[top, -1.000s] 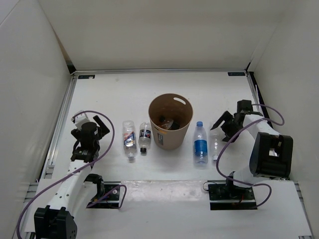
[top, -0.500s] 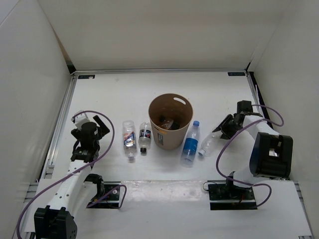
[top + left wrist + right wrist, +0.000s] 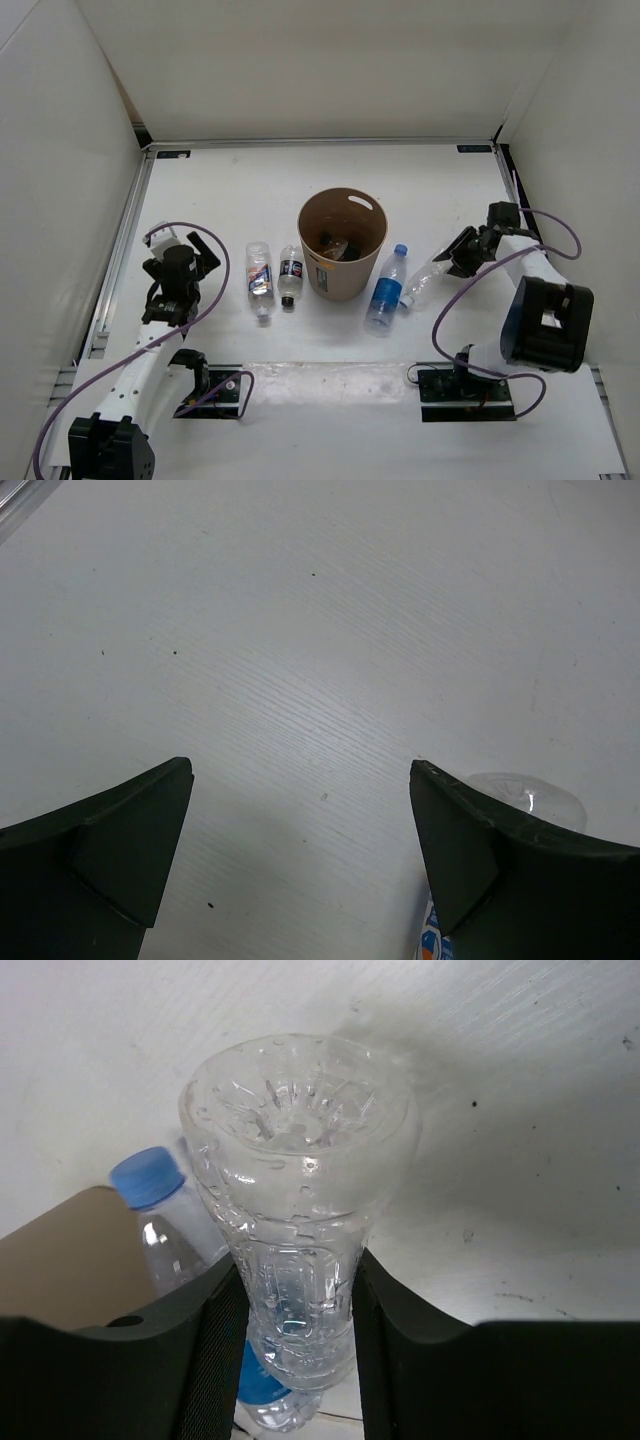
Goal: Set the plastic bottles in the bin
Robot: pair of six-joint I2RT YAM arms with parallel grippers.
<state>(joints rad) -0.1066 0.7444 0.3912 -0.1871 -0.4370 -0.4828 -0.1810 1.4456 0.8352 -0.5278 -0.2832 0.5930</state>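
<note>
Your right fingers (image 3: pixel 205 1360) clamp the clear bottle (image 3: pixel 300 1160) beside the blue-capped bottle (image 3: pixel 386 288); your left fingers (image 3: pixel 110 850) hang wide open above the bench (image 3: pixel 300 630).

Left arm (image 3: pixel 140 362) stretches fwd from its base, wrist pitched down. Left gripper (image 3: pixel 203 248) is spread wide, dark fingers (image 3: pixel 110 850) well apart w/ nothing between. Right arm (image 3: pixel 528 264) reaches fwd from its base, wrist turned inward. Right gripper (image 3: pixel 456 256) pinches an unlabelled clear bottle (image 3: pixel 300 1160), one finger per side.
</note>
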